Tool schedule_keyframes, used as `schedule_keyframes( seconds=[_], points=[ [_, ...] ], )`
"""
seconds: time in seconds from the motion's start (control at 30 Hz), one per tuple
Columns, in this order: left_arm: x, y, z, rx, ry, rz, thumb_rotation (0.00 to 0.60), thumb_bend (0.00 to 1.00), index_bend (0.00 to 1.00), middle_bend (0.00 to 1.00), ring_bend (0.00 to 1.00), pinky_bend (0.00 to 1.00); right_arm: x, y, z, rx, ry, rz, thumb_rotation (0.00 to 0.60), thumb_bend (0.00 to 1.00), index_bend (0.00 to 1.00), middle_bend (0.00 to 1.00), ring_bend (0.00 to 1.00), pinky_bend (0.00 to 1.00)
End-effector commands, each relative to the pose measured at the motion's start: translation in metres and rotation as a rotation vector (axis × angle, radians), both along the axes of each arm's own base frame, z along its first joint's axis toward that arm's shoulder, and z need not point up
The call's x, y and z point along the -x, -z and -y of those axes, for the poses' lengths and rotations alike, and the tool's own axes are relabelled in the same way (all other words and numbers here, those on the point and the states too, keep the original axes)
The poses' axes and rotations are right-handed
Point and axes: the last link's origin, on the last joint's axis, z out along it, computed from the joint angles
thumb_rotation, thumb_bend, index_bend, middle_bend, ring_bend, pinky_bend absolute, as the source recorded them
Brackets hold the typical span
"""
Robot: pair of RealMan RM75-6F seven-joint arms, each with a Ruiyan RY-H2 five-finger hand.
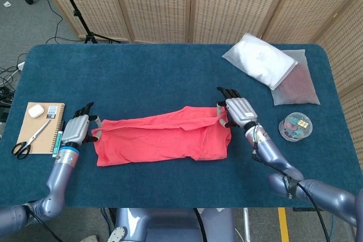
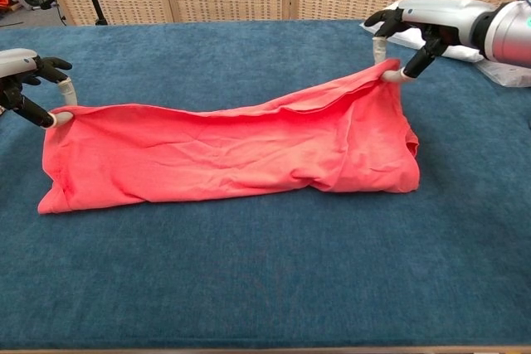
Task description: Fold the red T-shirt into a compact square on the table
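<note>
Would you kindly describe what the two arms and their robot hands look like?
Each robot hand, left and right, has a silver-grey back, black fingers and pale fingertips. Both arms are glossy blue-grey tubes; the left has a teal wrist ring, the right a thin black cable alongside.

Red T-shirt [image 1: 161, 139] lying as long folded band across blue surface [image 1: 170, 77]. My left hand [image 1: 75, 130] pinching its left top corner, my right hand [image 1: 239, 111] pinching right top corner. Notebook [image 1: 39, 127] at far left, scissors [image 1: 29, 140] and small white case [image 1: 36, 110] on it. Two plastic bags [image 1: 272, 69] far right, round clear container [image 1: 295, 126] nearer.
</note>
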Motion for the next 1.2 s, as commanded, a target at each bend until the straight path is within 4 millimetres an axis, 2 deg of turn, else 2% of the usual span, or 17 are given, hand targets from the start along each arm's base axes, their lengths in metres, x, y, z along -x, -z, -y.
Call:
schedule_keyframes(
  seconds=[0.03, 0.5, 0.93, 0.97, 1.03, 1.07, 1.13, 1.2],
  points=[
    [-0.002, 0.004, -0.006, -0.009, -0.005, -0.007, 0.600, 0.64, 0.74, 0.00, 0.00, 0.00, -0.004, 0.005, 0.007, -0.003, 0.008, -0.005, 0.600, 0.54, 0.66, 0.04, 0.00, 0.00],
    [0.000, 0.025, -0.029, -0.016, -0.026, -0.038, 0.600, 0.64, 0.74, 0.00, 0.00, 0.00, -0.003, 0.015, 0.031, 0.014, 0.053, -0.033, 0.600, 0.54, 0.66, 0.04, 0.00, 0.00],
    [0.003, 0.037, -0.040, -0.007, -0.044, -0.068, 0.600, 0.63, 0.73, 0.00, 0.00, 0.00, 0.006, 0.020, 0.047, 0.018, 0.082, -0.060, 0.600, 0.54, 0.66, 0.04, 0.00, 0.00],
    [0.003, 0.038, -0.040, -0.007, -0.044, -0.069, 0.600, 0.62, 0.70, 0.00, 0.00, 0.00, 0.006, 0.021, 0.047, 0.017, 0.084, -0.061, 0.600, 0.54, 0.66, 0.04, 0.00, 0.00],
    [0.003, 0.039, -0.041, -0.008, -0.043, -0.071, 0.600, 0.58, 0.52, 0.00, 0.00, 0.00, 0.008, 0.022, 0.048, 0.018, 0.085, -0.064, 0.600, 0.52, 0.63, 0.04, 0.00, 0.00],
    [0.002, 0.040, -0.041, -0.008, -0.041, -0.069, 0.600, 0.56, 0.44, 0.00, 0.00, 0.00, 0.008, 0.022, 0.048, 0.019, 0.084, -0.061, 0.600, 0.45, 0.55, 0.03, 0.00, 0.00],
    [0.002, 0.039, -0.041, -0.014, -0.037, -0.063, 0.600, 0.51, 0.23, 0.00, 0.00, 0.00, 0.008, 0.022, 0.048, 0.015, 0.084, -0.041, 0.600, 0.24, 0.27, 0.00, 0.00, 0.00],
    [0.002, 0.039, -0.041, -0.019, -0.035, -0.064, 0.600, 0.47, 0.10, 0.00, 0.00, 0.00, 0.008, 0.021, 0.048, 0.021, 0.077, -0.031, 0.600, 0.14, 0.07, 0.00, 0.00, 0.00]
  ],
)
